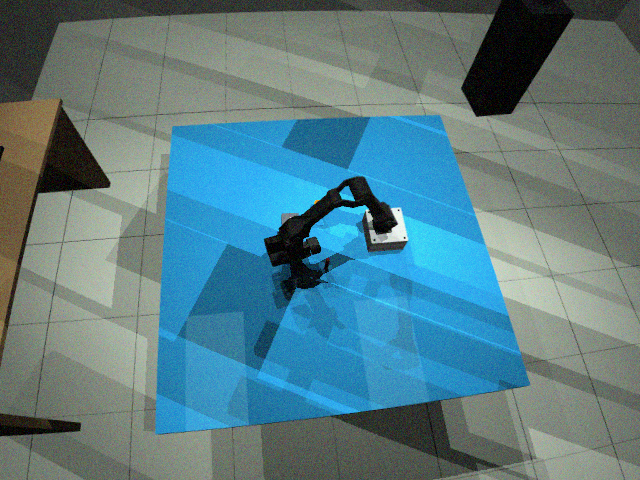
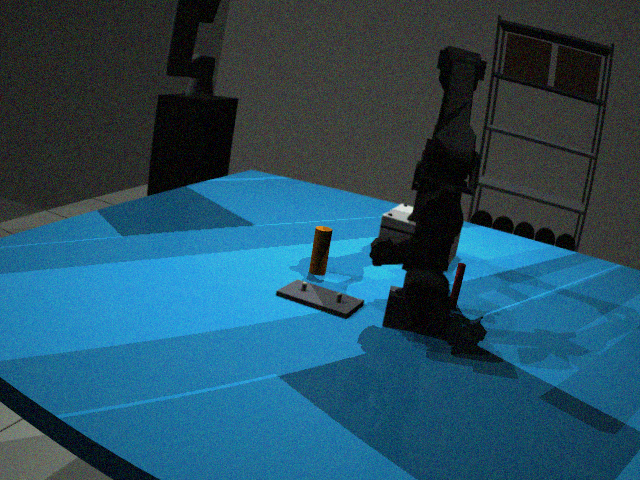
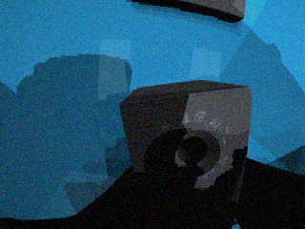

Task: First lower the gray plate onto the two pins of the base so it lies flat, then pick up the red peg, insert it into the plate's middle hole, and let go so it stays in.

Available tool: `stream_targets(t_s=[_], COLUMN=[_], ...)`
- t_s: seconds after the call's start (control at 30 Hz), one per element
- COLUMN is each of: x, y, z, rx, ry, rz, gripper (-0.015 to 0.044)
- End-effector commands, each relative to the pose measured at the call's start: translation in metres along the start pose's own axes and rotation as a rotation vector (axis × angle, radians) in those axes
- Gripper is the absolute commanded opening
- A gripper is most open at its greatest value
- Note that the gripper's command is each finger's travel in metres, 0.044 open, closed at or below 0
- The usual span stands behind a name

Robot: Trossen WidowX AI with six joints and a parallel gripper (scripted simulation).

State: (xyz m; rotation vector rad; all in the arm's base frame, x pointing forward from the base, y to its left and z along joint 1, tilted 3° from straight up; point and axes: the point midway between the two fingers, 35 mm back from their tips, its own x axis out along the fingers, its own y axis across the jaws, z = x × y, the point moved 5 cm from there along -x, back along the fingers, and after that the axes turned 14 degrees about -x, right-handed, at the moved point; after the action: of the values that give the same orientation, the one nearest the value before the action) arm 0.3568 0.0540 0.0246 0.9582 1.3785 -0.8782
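Observation:
The gray plate (image 2: 393, 310) (image 3: 219, 107) is a thick block with a round hole facing the wrist camera. My gripper (image 3: 177, 156) (image 2: 429, 316) is shut on it, one dark finger on each side. Whether the plate touches the blue table is unclear. In the top view the arm mostly hides it. The gray base (image 2: 321, 298) (image 1: 289, 216) (image 3: 210, 7) lies flat with two short pins up; both pins are bare. The red peg (image 2: 458, 285) (image 1: 327, 262) stands upright close beside the gripper, on the side away from the base.
An orange cylinder (image 2: 320, 252) (image 1: 316, 202) stands upright just behind the base. The arm is mounted on a white-topped box (image 1: 398, 240) (image 2: 393, 227) on the blue table (image 1: 439, 335). A black pillar (image 1: 509, 62) and a wooden table (image 1: 23, 134) stand off the blue table.

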Motion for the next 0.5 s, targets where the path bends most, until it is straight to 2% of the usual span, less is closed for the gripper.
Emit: stream_targets(t_s=[0.0, 0.47], x=[-0.010, -0.054], y=[0.003, 0.005], z=[0.001, 0.002], rx=[0.002, 0.002], ry=[0.002, 0.002], rz=[0.007, 0.007], gripper=[0.0000, 0.0000])
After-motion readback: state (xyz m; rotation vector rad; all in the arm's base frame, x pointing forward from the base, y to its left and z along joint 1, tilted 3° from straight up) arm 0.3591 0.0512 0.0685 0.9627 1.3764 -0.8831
